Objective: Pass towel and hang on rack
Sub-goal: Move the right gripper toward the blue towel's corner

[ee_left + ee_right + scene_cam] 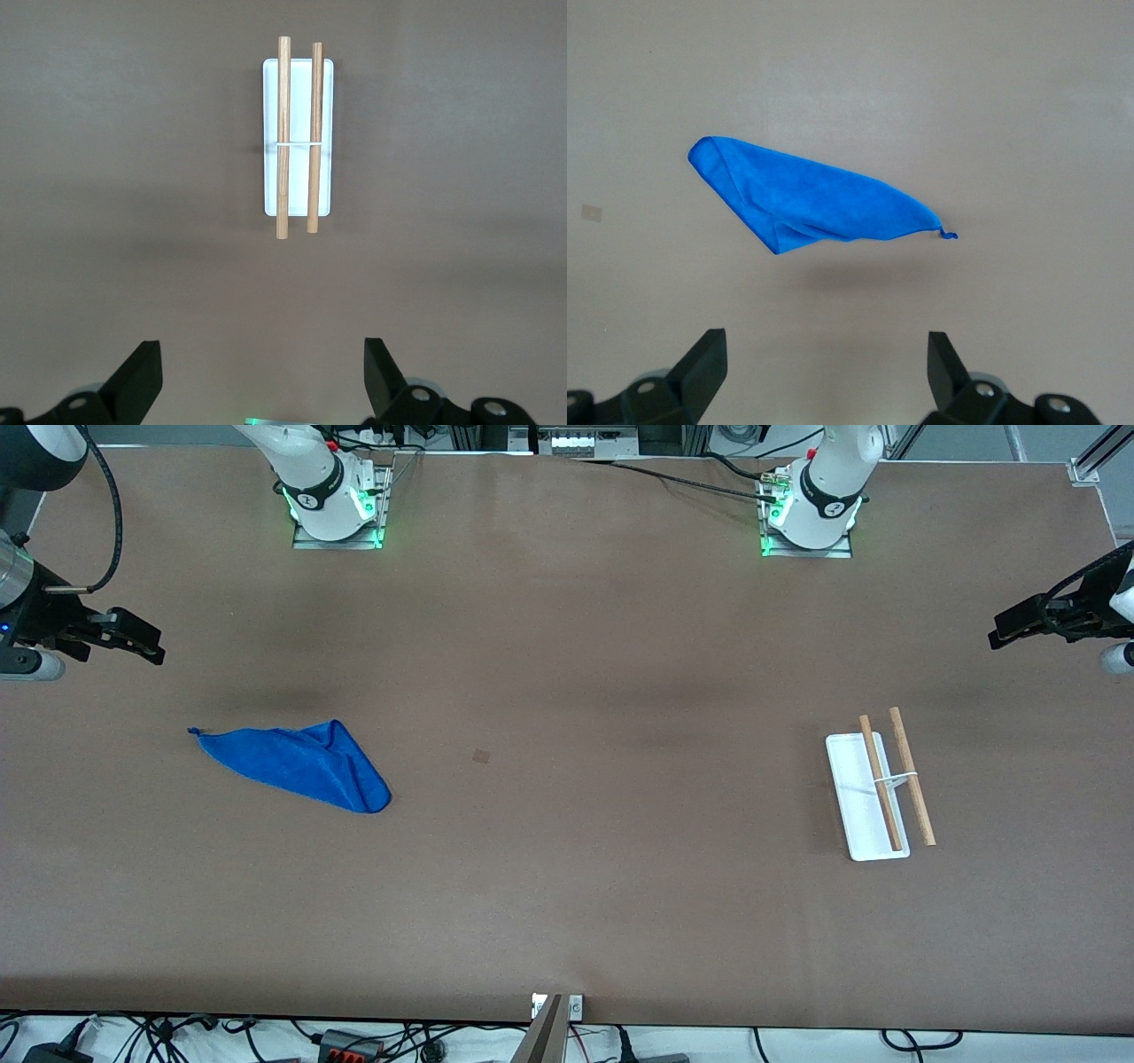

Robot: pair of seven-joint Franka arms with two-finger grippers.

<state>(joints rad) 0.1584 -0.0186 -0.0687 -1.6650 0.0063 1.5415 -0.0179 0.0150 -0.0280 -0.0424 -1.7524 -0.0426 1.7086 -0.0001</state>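
Note:
The blue towel [297,766] lies crumpled flat on the brown table toward the right arm's end, its tiny corner loop pointing to that end. It also shows in the right wrist view [815,199]. The rack [877,788], a white tray with two wooden rods on a thin stand, stands toward the left arm's end and shows in the left wrist view [299,133]. My right gripper [151,646] hangs open and empty above the table's end, apart from the towel [827,363]. My left gripper [1001,636] [263,372] hangs open and empty above the other end, apart from the rack.
A small dark mark [481,755] sits on the table between towel and rack. A metal bracket [554,1010] sticks up at the front edge. Both arm bases [337,505] stand along the table edge farthest from the front camera.

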